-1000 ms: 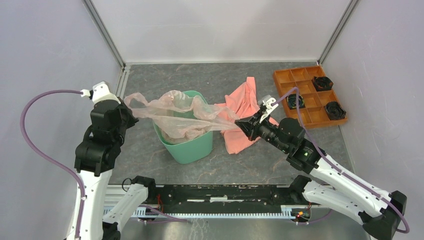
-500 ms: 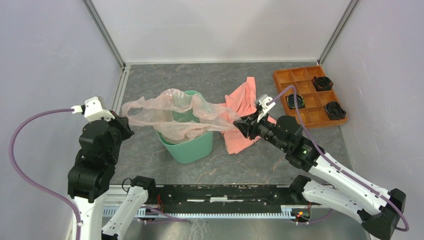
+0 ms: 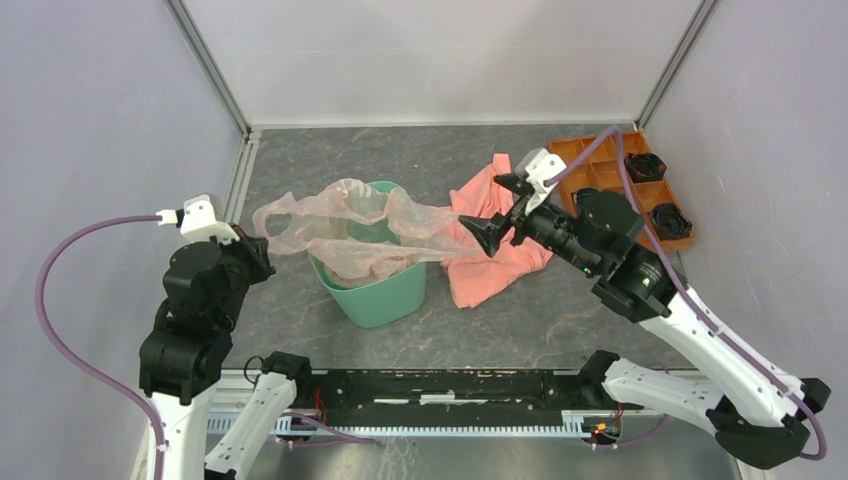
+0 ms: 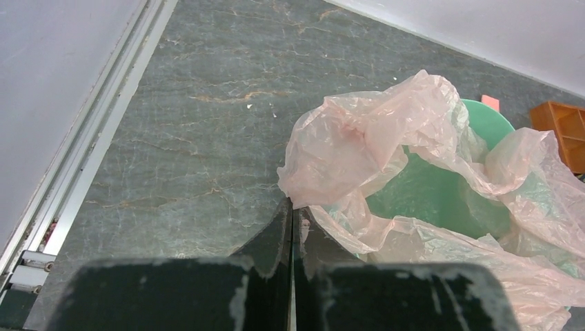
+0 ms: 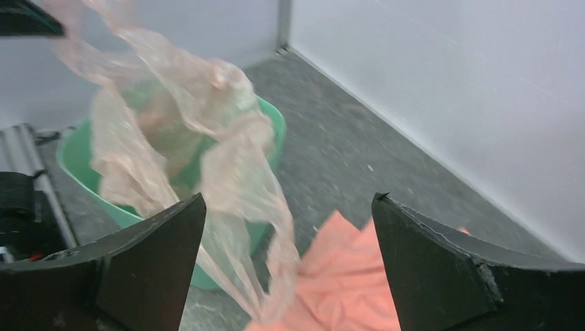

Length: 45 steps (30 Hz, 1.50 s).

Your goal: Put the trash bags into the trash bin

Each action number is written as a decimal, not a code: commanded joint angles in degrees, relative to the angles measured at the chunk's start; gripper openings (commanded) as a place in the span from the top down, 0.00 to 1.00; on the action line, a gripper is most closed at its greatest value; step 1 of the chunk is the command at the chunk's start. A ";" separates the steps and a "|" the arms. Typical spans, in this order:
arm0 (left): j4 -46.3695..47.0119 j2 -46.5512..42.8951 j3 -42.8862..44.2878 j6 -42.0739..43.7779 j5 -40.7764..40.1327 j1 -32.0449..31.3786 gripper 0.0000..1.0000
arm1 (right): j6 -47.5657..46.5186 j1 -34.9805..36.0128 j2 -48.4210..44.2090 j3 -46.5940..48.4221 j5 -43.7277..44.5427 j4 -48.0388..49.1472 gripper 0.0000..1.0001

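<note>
Pinching the bag (image 4: pixel 359 138), left pincer (image 4: pixel 291 210) sits closed beside the bin (image 4: pixel 421 200); right pincer (image 5: pixel 290 200) gapes wide, gripping nothing.

A thin, translucent pale pink plastic bag (image 3: pixel 345 228) looks crinkled and faintly glossy. The mint-green plastic bin (image 3: pixel 385 298) is smooth with a soft sheen. The salmon-orange cloth (image 3: pixel 495 268) is matt, opaque and softly creased. The dark grey tabletop (image 3: pixel 420 160) looks like veined stone with a matt finish. The orange plastic compartment tray (image 3: pixel 597 160) appears smooth.
</note>
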 commanded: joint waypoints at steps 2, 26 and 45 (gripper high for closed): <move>2.14 -0.10 -0.44 3.85 0.13 0.06 0.98 | 2.09 -0.02 11.23 8.80 -19.81 4.80 0.02; -2.29 8.70 1.43 -2.67 -4.07 0.11 0.98 | 5.54 13.57 31.16 20.02 -24.84 0.71 0.78; -0.57 8.13 0.56 3.01 -8.30 0.11 0.98 | 10.45 23.46 29.05 5.66 -23.19 11.63 0.81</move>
